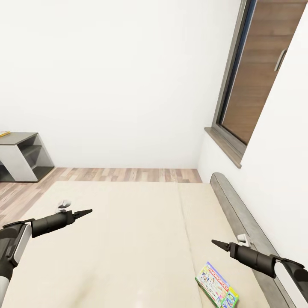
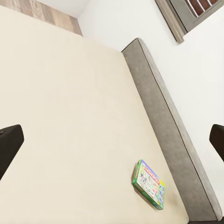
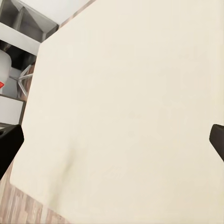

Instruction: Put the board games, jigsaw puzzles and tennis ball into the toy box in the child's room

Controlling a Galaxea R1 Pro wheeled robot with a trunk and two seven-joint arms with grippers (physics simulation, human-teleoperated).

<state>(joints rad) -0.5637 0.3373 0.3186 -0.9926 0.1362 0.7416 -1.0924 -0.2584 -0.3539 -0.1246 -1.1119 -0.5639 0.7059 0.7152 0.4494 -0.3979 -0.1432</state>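
- Over the bed (image 1: 128, 239), both arms are held forward and low in the head view, each pointing inward toward the middle of the mattress.
- Left gripper (image 1: 85, 212): it is carried above the left part of the cream surface, touching nothing. In the left wrist view its dark fingertips (image 2: 9, 144) are seen at opposite edges of the picture, so the jaws are spread wide with nothing between them.
- Right gripper (image 1: 216, 244): it is carried above the right part of the mattress, near the grey padded bed frame (image 1: 239, 209). In the right wrist view its fingertips (image 3: 9, 147) likewise stand far apart, wide and unloaded.
- Board game (image 1: 217, 285): one is counted. It lies flat on the mattress close to the grey frame, below and just beside the right arm, apart from both grippers. Its lid is green-edged and multicoloured.
- Grey shelf unit (image 1: 21, 156): it stands on the wood plank floor (image 1: 128, 174) beyond the bed, against the white wall (image 1: 119, 85).
- Window (image 1: 256, 72): one is set in the right-hand wall above the frame.
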